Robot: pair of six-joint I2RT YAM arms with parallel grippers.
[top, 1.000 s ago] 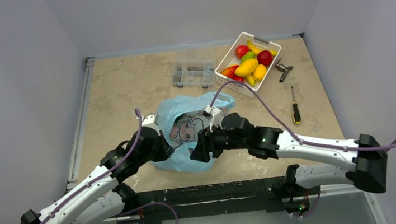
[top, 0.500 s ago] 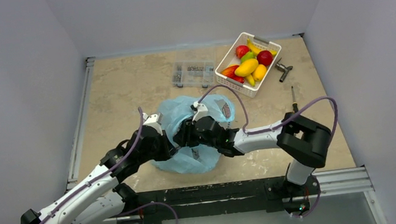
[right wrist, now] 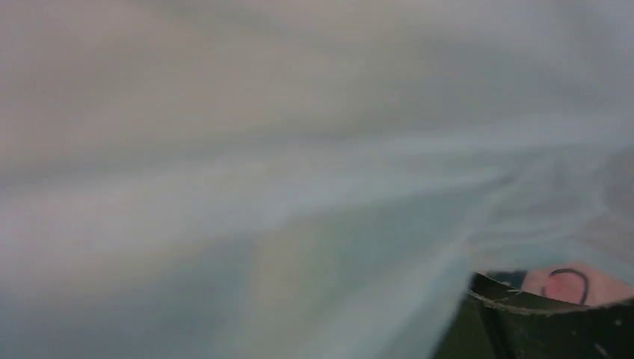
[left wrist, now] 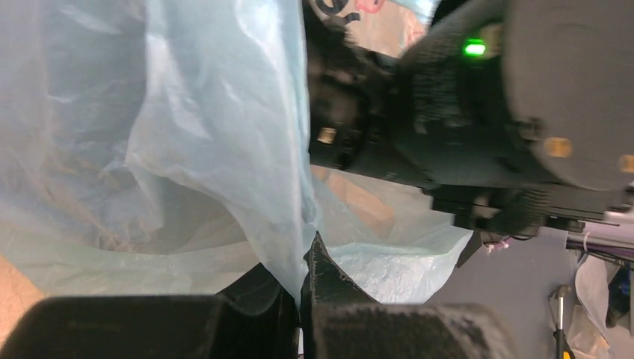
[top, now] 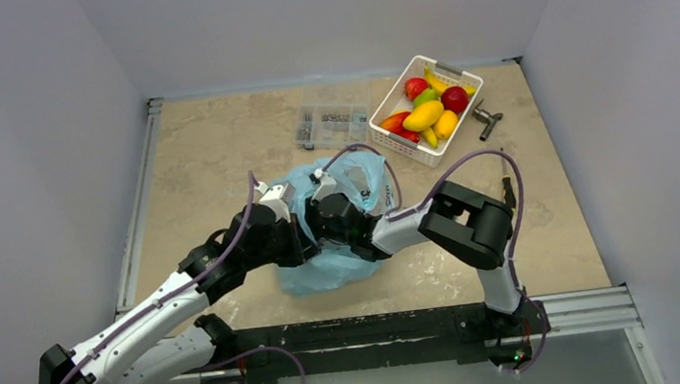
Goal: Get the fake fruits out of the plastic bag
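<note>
The light blue plastic bag [top: 328, 271] lies at the table's middle front. My left gripper [top: 299, 233] is shut on a fold of its film, seen pinched between the jaws in the left wrist view [left wrist: 306, 269]. My right gripper [top: 318, 216] is pushed into the bag's mouth beside the left one. The right wrist view is filled with blurred bag film [right wrist: 299, 187], with one dark finger [right wrist: 538, 325] at the lower right, so I cannot tell how its jaws stand. The dark red fruit and the green grapes are hidden.
A white basket [top: 389, 109] with mangoes, a banana and red fruits stands at the back right. A clear parts box [top: 333, 125] sits left of it. A screwdriver [top: 507, 190] and a metal tool [top: 486, 120] lie at the right.
My right arm has folded and swung left, pushing its gripper further into the bag. My left gripper has moved slightly right and up with the bag film.
</note>
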